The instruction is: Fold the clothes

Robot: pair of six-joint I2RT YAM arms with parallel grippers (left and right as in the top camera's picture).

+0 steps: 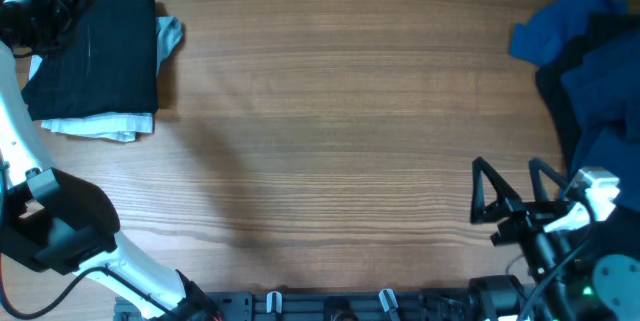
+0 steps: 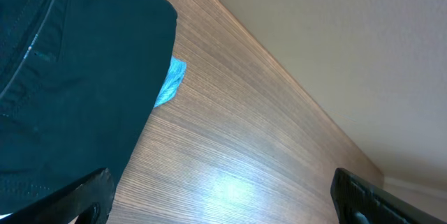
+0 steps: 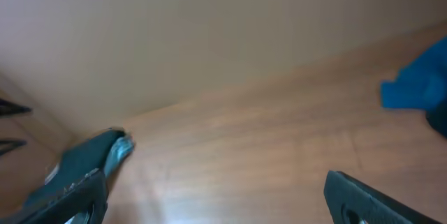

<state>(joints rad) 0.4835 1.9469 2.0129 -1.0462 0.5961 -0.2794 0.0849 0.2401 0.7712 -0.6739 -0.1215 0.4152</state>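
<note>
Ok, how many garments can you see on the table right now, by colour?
Black garment: 1
Pale blue piece: 1, lying under the black one
Royal-blue garment: 1
Navy garment: 1, though more may be hidden beneath
Total: 4 visible

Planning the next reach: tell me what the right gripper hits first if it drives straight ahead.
Only bare table, it seems: plain wood shows between the fingers of the open right gripper. The folded dark stack lies left of that line, the blue garment right. Depth is unclear.
</note>
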